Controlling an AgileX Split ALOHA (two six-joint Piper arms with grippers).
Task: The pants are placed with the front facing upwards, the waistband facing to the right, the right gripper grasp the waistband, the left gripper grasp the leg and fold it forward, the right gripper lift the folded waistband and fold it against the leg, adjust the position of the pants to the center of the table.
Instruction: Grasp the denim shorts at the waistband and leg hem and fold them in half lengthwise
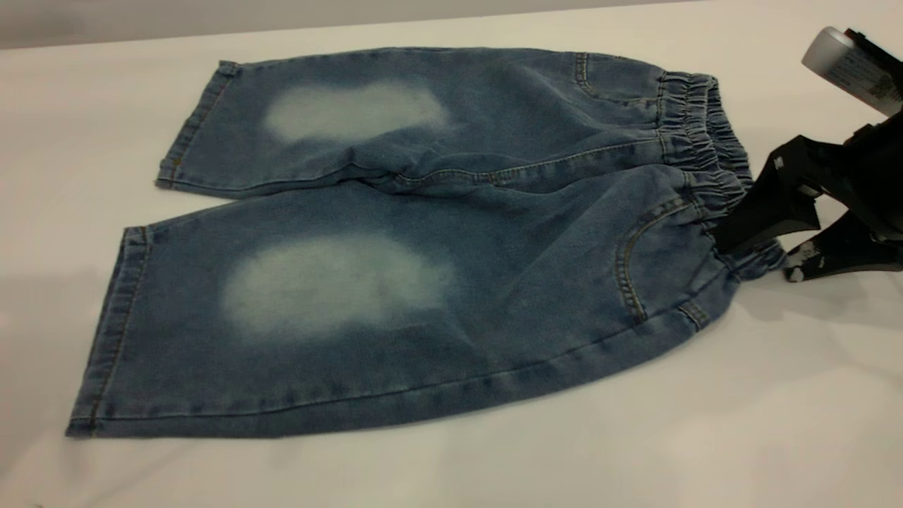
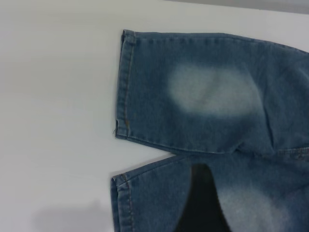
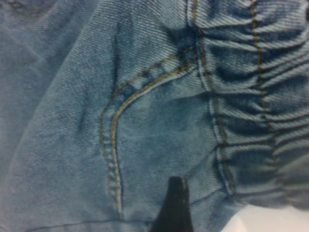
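The pants [image 1: 423, 240] lie flat across the middle of the table [image 1: 776, 423], long axis left to right, their waistband [image 1: 705, 141] at right centre, where the right gripper [image 1: 751, 250] straddles its near corner with fingers spread, nothing pinched yet.

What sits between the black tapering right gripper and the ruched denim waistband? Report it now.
Nothing visible. The right gripper is already at the near end of the gathered elastic waistband of the blue denim pants: one finger lies on the fabric, the other rests on the white table beside it, jaws open.
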